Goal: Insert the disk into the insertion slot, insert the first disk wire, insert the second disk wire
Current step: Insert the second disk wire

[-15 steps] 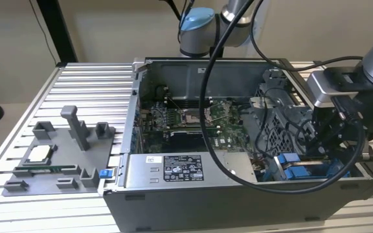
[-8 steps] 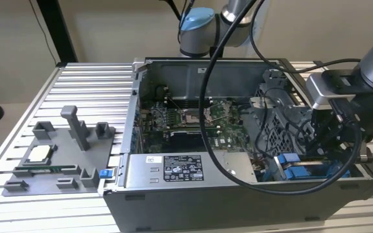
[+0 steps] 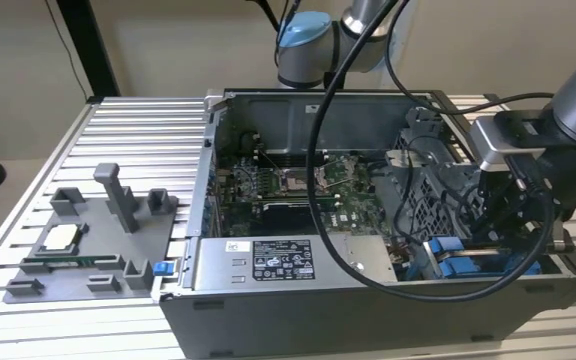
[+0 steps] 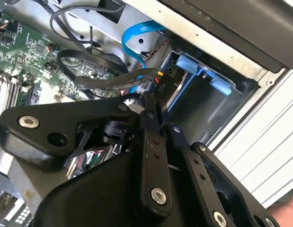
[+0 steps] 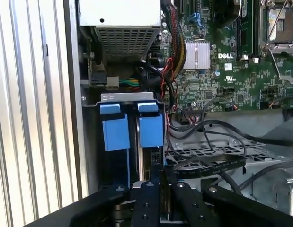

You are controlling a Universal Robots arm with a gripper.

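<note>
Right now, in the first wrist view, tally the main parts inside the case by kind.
blue rectangular plastic tabs at the drive bay: 2
silver finned metal heatsink: 1
green circuit board: 1
grey perforated metal power-supply box: 1
Total: 5

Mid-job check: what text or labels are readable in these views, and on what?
White label on the power-supply box: print too small to read.
Motherboard: white markings, nothing reliably quotable.
Black connector: white mark, too blurred to quote.
</note>
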